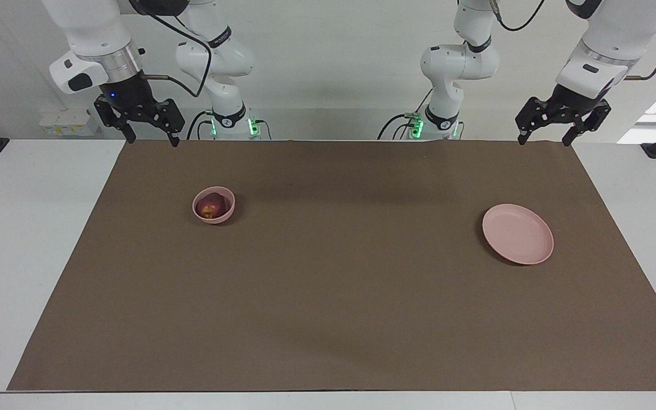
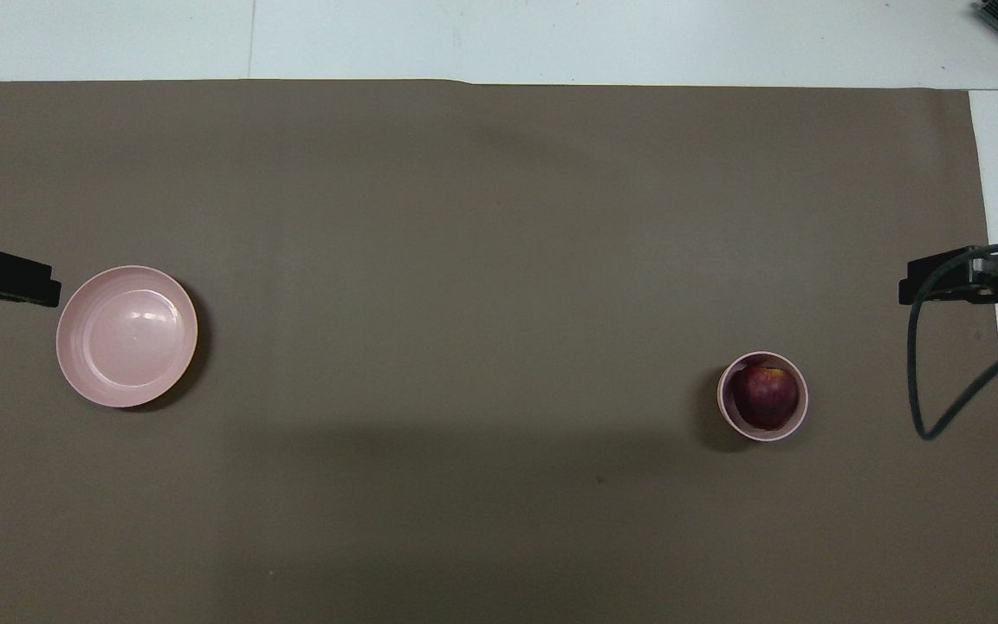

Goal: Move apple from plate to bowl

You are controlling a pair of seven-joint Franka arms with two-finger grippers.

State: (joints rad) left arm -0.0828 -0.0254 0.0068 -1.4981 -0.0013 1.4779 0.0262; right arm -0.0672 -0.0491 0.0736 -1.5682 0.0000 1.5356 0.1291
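Hovering apart over mat corners: right gripper [image 1: 147,132], left gripper [image 1: 550,131], fingers spread.
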